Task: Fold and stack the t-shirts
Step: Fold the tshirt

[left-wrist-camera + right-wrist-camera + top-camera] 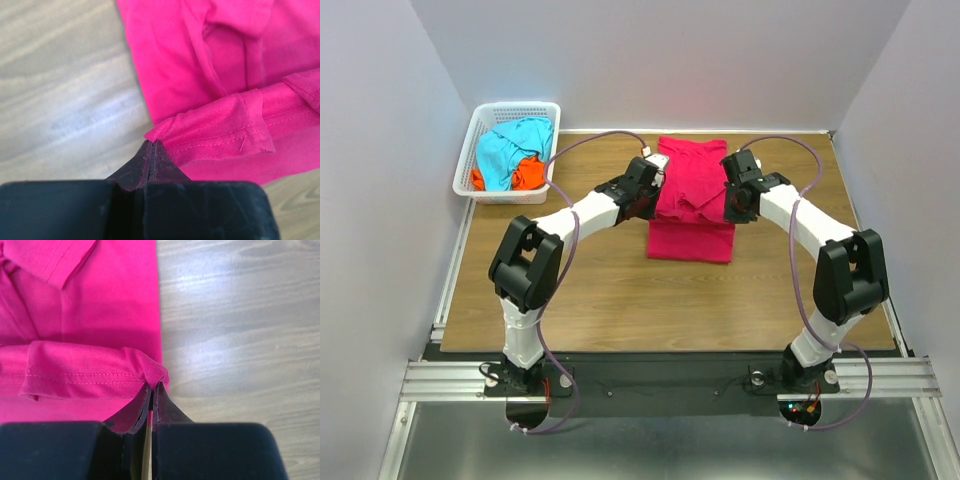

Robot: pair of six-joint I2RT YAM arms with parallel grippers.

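A soft crimson-pink short-sleeved t-shirt [692, 175] is being kept spread on the wooden table [600, 300], its long axis running from the near side toward the far edge. It is being gripped from both flanks at once. The left tool [151, 147] is being held shut on a stitched, doubled-over edge at the shirt's left border, and the right tool [152, 387] is being held shut on the matching edge at its right border. The pinched band is being stretched crosswise between them, roughly halfway along the cloth, so neither arm is nearer. From each tool the body of the shirt is lying inward and ahead, with bare table outward. The coming fold is judged to depend on both tools being moved together along the long axis, so the band stays square. A turquoise-blue shirt [515, 145] and an orange shirt [528, 172] are waiting in the white plastic lattice basket [520, 104] at the far left.
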